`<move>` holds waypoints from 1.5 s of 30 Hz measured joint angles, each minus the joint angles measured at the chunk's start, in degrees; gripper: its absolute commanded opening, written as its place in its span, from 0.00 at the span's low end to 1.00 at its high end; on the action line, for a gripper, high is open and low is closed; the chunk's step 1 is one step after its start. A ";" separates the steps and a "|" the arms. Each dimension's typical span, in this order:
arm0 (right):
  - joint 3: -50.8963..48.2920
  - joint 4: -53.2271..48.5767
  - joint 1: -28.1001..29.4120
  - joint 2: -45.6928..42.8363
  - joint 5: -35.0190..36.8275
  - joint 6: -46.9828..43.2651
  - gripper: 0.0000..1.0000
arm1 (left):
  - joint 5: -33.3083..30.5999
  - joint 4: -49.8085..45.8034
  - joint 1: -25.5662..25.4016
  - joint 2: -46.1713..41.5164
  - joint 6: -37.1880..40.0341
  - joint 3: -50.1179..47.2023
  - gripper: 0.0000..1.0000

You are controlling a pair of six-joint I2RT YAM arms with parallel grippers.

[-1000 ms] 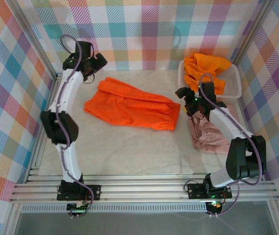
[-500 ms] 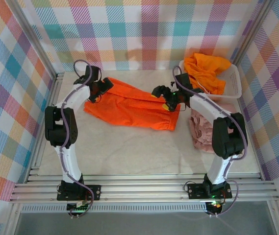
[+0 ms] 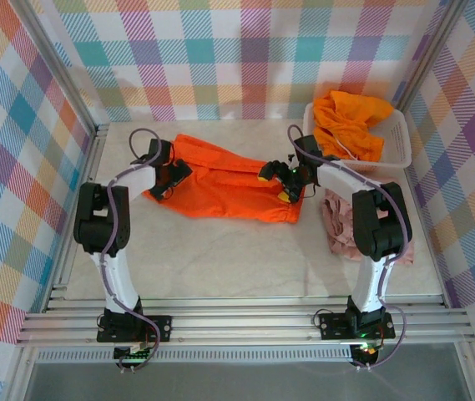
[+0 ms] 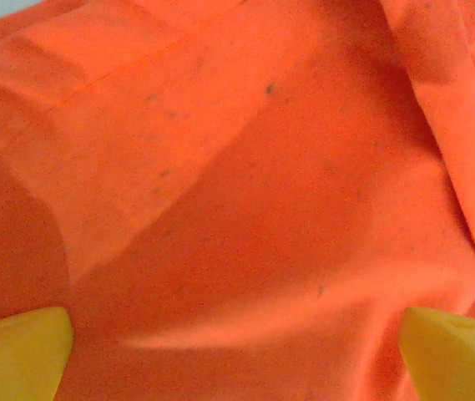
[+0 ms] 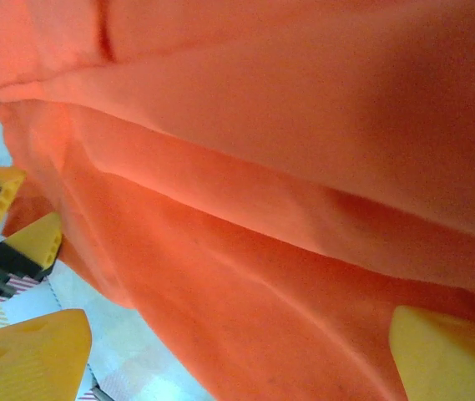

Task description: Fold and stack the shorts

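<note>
Top view: the spread orange shorts (image 3: pixel 224 180) lie flat mid-table. I have the left gripper (image 3: pixel 166 177) over their left edge and the right gripper (image 3: pixel 283 180) over the right edge, one per end, I'd say to set up the fold. The pink shorts (image 3: pixel 341 225) lie by the right arm, with more orange shorts (image 3: pixel 350 121) in the basket (image 3: pixel 400 146).
Left wrist: fingertips (image 4: pixel 20 355) wide apart, cloth beneath, nothing pinched.
Right wrist: fingertips (image 5: pixel 28 359) equally wide over cloth, no grip yet.

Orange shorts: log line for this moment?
orange shorts: spread on table | left gripper: open, at left end | right gripper: open, at right end
</note>
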 measured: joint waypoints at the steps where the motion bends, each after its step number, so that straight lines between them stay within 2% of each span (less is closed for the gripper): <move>1: -0.81 0.00 0.02 -0.02 -0.17 -0.35 0.92 | -0.31 0.24 0.00 -1.84 -0.22 -2.49 1.00; 6: -6.23 0.24 0.52 -1.62 -1.03 -1.92 0.92 | -1.99 -0.39 0.00 -11.50 -1.95 -15.32 1.00; 13: -17.35 0.02 3.41 -10.54 -2.80 -4.11 0.93 | -2.32 -3.98 0.02 -31.26 -6.56 -32.06 1.00; 17: -18.43 -2.54 4.17 -12.87 -2.95 -6.58 0.93 | -2.40 -8.35 0.02 -43.10 -7.17 -32.63 1.00; 21: -18.43 -3.61 4.17 -16.57 -2.32 -8.72 0.95 | -2.69 -11.54 0.02 -48.02 -7.04 -24.09 1.00; 25: -18.43 -3.19 4.17 -20.63 -1.60 -10.10 0.96 | 0.33 -9.27 0.07 -42.01 -6.93 -13.55 1.00; 31: -17.18 -4.31 4.17 -21.18 1.20 -12.74 0.97 | 6.51 -5.68 0.17 -21.81 -7.56 -3.80 1.00; 37: -14.91 -5.11 4.11 -18.53 3.98 -14.01 0.97 | 8.66 -6.36 0.17 -5.14 -7.23 6.45 1.00; 45: -12.31 -5.49 1.77 -13.73 4.92 -14.53 0.97 | 9.77 -6.71 0.35 7.32 -6.84 19.39 1.00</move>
